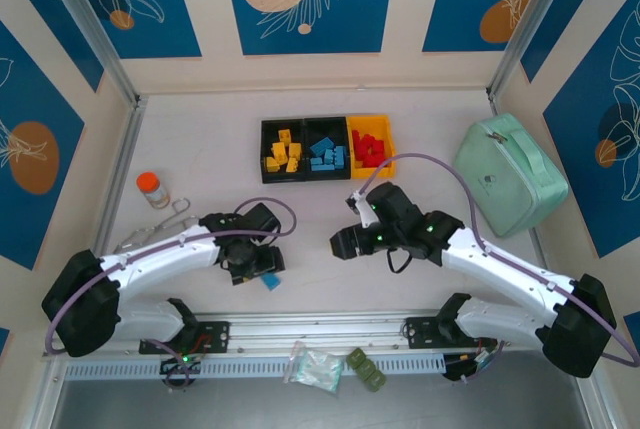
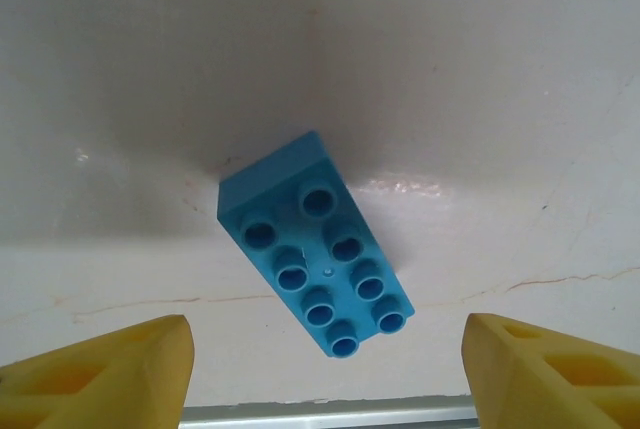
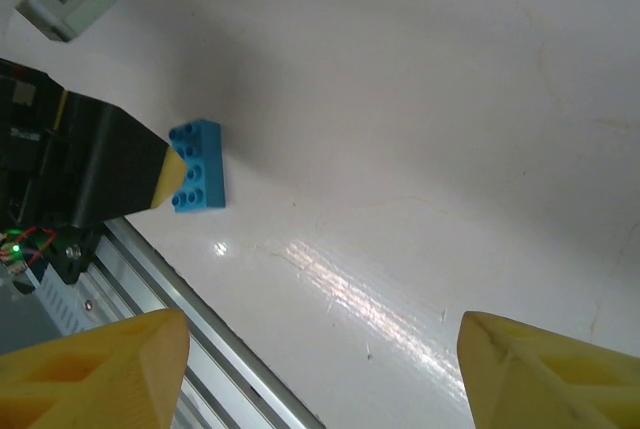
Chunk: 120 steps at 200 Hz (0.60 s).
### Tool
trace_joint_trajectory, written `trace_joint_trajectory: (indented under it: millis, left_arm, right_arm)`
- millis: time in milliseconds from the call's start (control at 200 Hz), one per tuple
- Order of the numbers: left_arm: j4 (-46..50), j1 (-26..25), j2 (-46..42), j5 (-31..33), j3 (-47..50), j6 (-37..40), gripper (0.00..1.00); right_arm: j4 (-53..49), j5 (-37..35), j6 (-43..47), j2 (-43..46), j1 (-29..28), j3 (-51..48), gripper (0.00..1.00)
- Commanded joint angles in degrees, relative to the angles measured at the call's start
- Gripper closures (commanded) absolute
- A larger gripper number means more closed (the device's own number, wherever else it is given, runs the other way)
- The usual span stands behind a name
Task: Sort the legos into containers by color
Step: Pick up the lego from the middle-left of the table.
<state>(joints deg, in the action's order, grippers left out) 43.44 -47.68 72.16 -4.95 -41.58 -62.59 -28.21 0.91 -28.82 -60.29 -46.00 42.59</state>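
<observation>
1. Overhead, you've got the three joined bins point(image 1: 303, 124) at the far middle of the tabletop point(image 1: 200, 139). Yellow bricks point(image 1: 283, 153) are in the left black bin, blue bricks point(image 1: 327, 157) in the middle black one, and red bricks point(image 1: 368, 148) in the yellow one.
2. One lone blue brick point(image 1: 271, 282) lies on the tabletop near the front rail, right at the left tool point(image 1: 262, 275).
3. Your left wrist camera has that blue brick point(image 2: 318, 259) close up. It lies flat, studs up, turned at an angle. The left tool point(image 2: 328, 349) stands wide, with the yellow fingers point(image 2: 100, 374) out to either side and no contact visible.
4. The right wrist camera gives you a different angle. There, one yellow fingertip point(image 3: 172, 171) of the left tool sits at the brick's point(image 3: 197, 166) edge, and I can't tell whether it is touching or just beside.
5. Your right tool point(image 3: 325, 349) is wide too, nothing between its fingers, over bare tabletop. From above it point(image 1: 343, 242) sits near the middle.
6. Overhead also gives you a mint-green case point(image 1: 510, 174) on the right and an orange-capped jar point(image 1: 152, 189) on the left.
</observation>
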Motion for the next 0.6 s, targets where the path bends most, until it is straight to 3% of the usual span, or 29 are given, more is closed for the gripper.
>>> trace_joint_trajectory:
  millis: [0,230,385,595]
  left_arm:
    - [-2.3,-0.7,0.9,-1.6,1.5,-3.0,0.28]
    - [-5.5,-0.7,6.5,-1.8,0.4,-2.4,0.28]
    - [-6.3,-0.7,10.0,-2.9,-0.3,-1.8,0.36]
    - [-5.7,-0.6,11.5,-2.3,-1.6,0.0,0.66]
  right_arm:
    - [-1.7,1.4,-1.2,1.5,-0.8,-1.7,0.28]
    - [-0.5,2.4,-2.5,1.6,-1.7,-3.0,0.29]
    - [-0.4,1.8,-2.6,1.7,-2.1,-3.0,0.29]
    - [-0.6,1.1,-2.7,2.3,-2.1,-3.2,0.29]
